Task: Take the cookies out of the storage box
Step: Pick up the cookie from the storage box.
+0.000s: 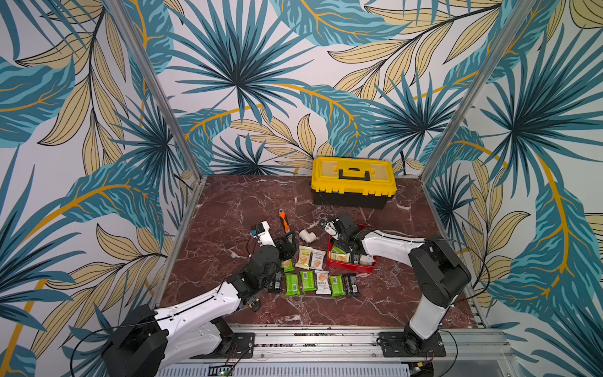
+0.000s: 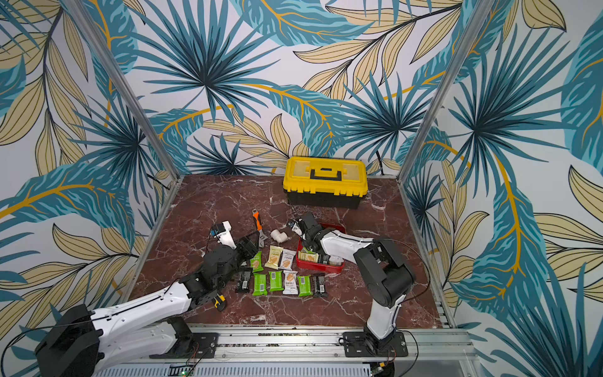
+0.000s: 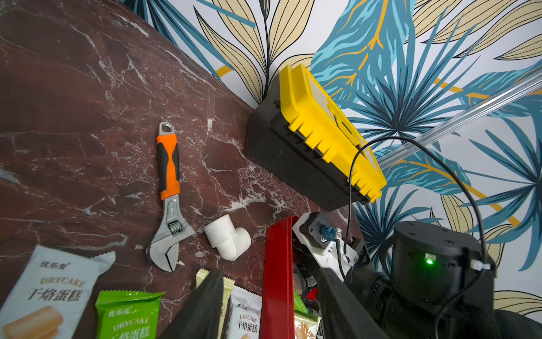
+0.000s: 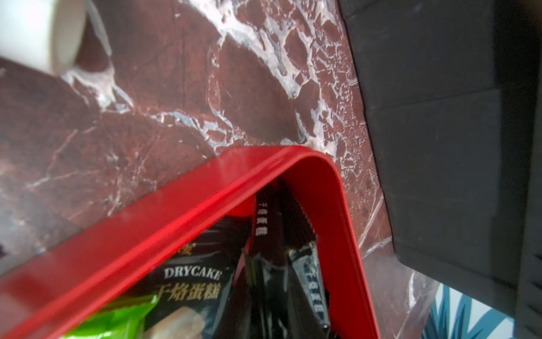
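The red storage box [image 1: 352, 269] [image 2: 321, 268] sits right of centre on the marble table, with several cookies [image 1: 339, 258] lying inside it. My right gripper [image 1: 338, 245] [image 4: 271, 264] reaches down into its far corner, shut on a black cookie packet [image 4: 264, 217] beside another black packet [image 4: 190, 276] and a green one [image 4: 117, 320]. More cookies [image 1: 308, 280] [image 2: 275, 280], green, white, cream and black, lie in two rows on the table left of the box. My left gripper [image 1: 287, 246] [image 3: 269, 273] hovers open over the left end of the upper row, holding nothing.
A yellow-and-black toolbox [image 1: 353, 178] stands at the back of the table. An orange-handled wrench [image 1: 284, 220] [image 3: 168, 187] and a white pipe elbow [image 1: 307, 235] [image 3: 228, 237] lie just behind the cookie rows. Patterned walls and aluminium posts enclose the table.
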Robot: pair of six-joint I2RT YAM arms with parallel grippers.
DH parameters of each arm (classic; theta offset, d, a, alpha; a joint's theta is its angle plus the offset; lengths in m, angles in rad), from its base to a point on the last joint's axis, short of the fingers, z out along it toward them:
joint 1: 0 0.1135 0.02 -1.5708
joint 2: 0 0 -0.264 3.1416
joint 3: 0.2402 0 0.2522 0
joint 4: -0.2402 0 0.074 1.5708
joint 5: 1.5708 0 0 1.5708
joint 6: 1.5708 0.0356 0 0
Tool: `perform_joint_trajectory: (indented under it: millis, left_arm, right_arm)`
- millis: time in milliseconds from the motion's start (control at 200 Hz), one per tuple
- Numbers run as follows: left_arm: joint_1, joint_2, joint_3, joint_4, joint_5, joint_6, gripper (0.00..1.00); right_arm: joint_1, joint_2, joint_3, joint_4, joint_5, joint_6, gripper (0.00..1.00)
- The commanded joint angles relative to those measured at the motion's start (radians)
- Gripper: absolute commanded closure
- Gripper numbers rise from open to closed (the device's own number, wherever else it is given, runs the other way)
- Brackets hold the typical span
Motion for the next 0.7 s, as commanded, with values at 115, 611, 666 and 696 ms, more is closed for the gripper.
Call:
perform_joint_trajectory:
  millis: [115, 611, 666, 696]
  left_arm:
    - [0.004, -0.026, -0.021, -0.013, -0.011, 0.004, 0.43]
    - [0.020, -0.105, -0.020, -0.128, -0.043, 0.044, 0.43]
    - [0.030, -0.132, -0.020, -0.170, -0.053, 0.044, 0.43]
    - [0.035, -0.148, -0.020, -0.194, -0.057, 0.043, 0.43]
  right_arm:
    - [0.001, -0.055, -0.011, -0.051, -0.047, 0.032, 0.90]
    - [0.001, -0.358, 0.013, -0.340, -0.189, 0.362, 0.92]
    - [0.001, -0.392, 0.027, -0.380, -0.266, 0.422, 0.91]
    - [0.001, -0.408, 0.033, -0.393, -0.305, 0.457, 0.91]
